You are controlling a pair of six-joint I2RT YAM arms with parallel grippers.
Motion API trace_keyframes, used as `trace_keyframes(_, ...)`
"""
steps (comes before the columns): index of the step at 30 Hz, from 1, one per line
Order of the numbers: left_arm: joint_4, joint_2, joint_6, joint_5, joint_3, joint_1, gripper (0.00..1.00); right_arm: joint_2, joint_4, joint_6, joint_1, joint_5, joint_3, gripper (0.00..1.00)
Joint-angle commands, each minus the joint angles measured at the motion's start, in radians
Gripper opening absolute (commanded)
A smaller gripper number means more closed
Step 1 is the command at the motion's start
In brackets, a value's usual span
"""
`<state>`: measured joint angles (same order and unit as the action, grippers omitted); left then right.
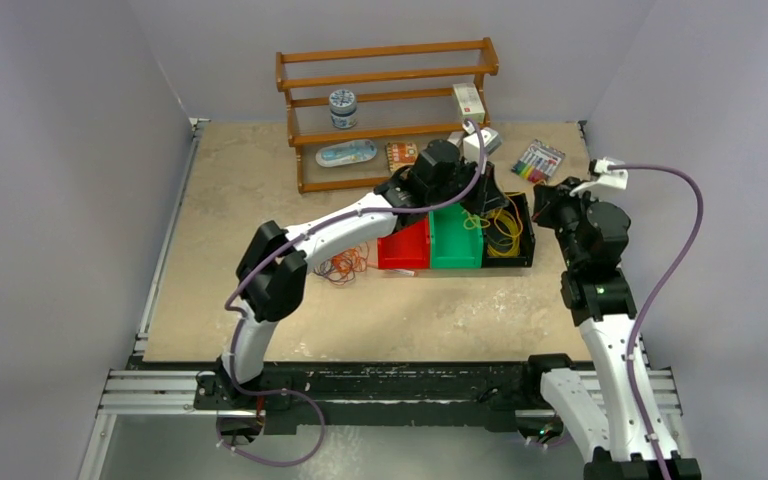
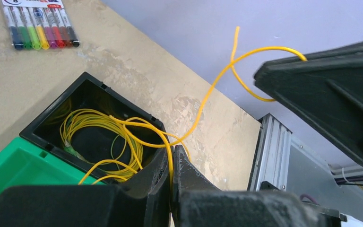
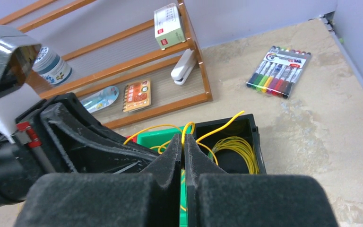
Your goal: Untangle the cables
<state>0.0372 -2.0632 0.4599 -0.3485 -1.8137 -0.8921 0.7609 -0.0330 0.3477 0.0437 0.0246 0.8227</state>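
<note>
1. Top external view, far left of the work: a loose orange tangle [image 1: 345,265] lies on the tabletop [image 1: 260,180], just beside the red bin [image 1: 404,247]. Neither pincer is on it.
2. Next right, the green bin [image 1: 456,240] sits between the red one and the black bin [image 2: 94,94], which holds the yellow cable [image 3: 243,151] as a coil.
3. The left pincer [image 2: 172,163] is clamped on one yellow strand leading out of that coil, close over the black bin.
4. From there the strand runs up and right to the right pincer [image 3: 183,146], which is also clamped on it. A short free end crosses the strand in a small loop beside its fingers.
5. The step in hand looks like drawing this strand clear of the coil. To do it well:
   - Part the arms slowly and evenly, so the span tightens without jerking.
   - Watch that the coil feeds out turn by turn rather than lifting as a lump.
   - Ease off if the small loop begins to cinch into a knot.
6. Far right, a marker pack [image 1: 538,160] lies just behind the black bin.
</note>
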Motion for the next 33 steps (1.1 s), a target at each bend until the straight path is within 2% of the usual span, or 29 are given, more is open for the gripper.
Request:
trace_keyframes(1,0.026,-0.045,-0.006,-0.029,-0.101,-0.006,0.00,-0.053,0.075,0.004,-0.005,0.074,-0.024,0.00)
trace_keyframes(23,0.100,-0.337,0.103,-0.153,-0.418,-0.013,0.00,-0.049,0.042,-0.003,-0.005,0.177,-0.025,0.00)
trace_keyframes(27,0.088,-0.348,0.086,-0.132,-0.401,-0.013,0.00,-0.041,0.043,-0.007,-0.005,0.166,-0.030,0.00)
trace_keyframes(33,0.077,-0.359,0.053,-0.070,-0.326,0.014,0.00,-0.038,0.091,-0.019,-0.006,0.029,-0.060,0.00)
